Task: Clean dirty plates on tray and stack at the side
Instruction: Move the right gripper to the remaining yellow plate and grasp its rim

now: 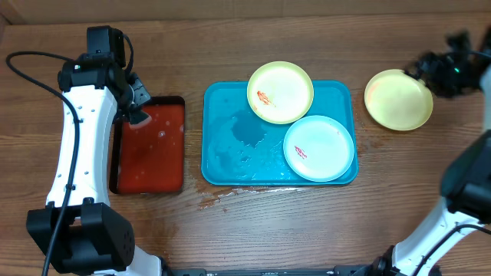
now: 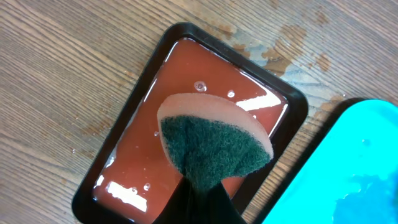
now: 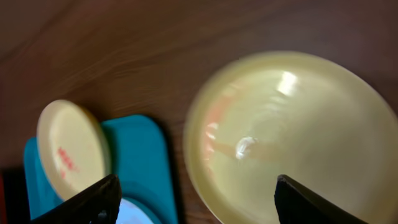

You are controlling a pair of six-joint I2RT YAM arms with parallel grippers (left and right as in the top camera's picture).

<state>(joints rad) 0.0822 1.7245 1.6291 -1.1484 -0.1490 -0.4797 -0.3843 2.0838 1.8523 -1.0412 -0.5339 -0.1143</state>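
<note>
Plates [image 1: 280, 92] in overhead view; sponge [image 2: 214, 146], tight in left fingers [image 2: 205, 202], clearest in left-wrist view; right fingers [image 3: 93, 199] apart.

The left half of the tray [image 1: 230, 146] is left bare. Its right half is blocked by a yellow-green plate [image 1: 280, 92] across the far rim and a pale blue plate [image 1: 318, 148] at the near corner. Left of the tray, the red tray [image 1: 157, 165] is overhung by the left gripper [image 1: 140, 113] clamping a sponge [image 2: 214, 146].
</note>
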